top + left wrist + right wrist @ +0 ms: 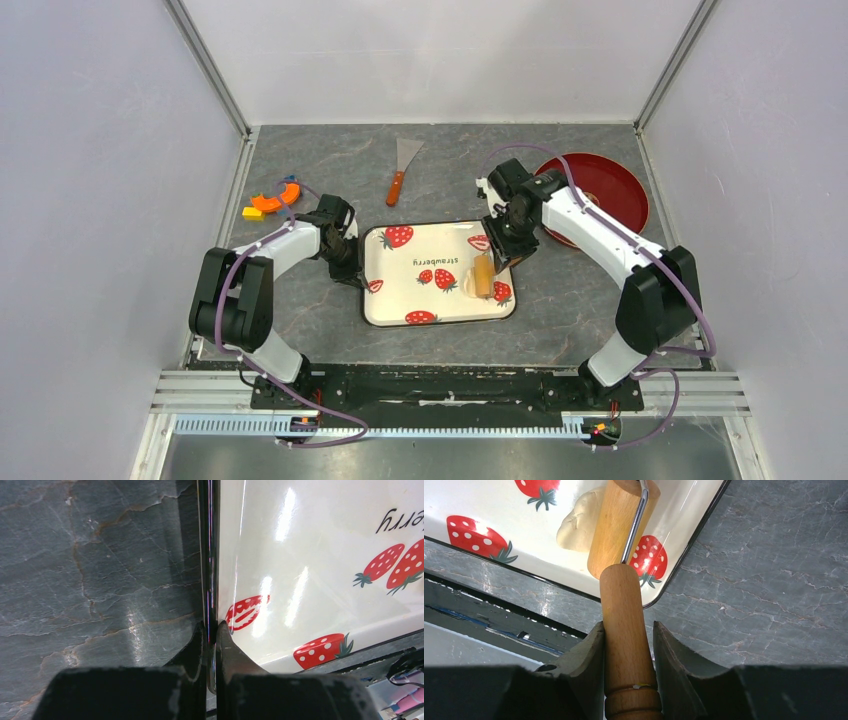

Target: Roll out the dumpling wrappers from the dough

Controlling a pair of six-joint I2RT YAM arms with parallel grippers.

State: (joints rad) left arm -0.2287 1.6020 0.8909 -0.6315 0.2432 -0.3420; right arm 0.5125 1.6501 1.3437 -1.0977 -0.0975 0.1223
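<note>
A pale cream dough lump (580, 522) lies in the strawberry-print tray (400, 285) near its right end, partly under the wooden roller cylinder (621, 522); in the top view it shows beside the roller (482, 276). My right gripper (628, 630) is shut on the roller's wooden handle (624, 620), with the cylinder on the dough. My left gripper (212, 627) is shut on the tray's black left rim (209, 555); it shows in the top view (350, 262) at the tray's left edge. No flattened wrappers are in view.
A red plate (610, 185) sits at the back right behind the right arm. A scraper with a wooden handle (402, 172) lies behind the tray. Orange and yellow pieces (270, 203) lie at the left. Grey marbled table (580, 300) surrounds the tray.
</note>
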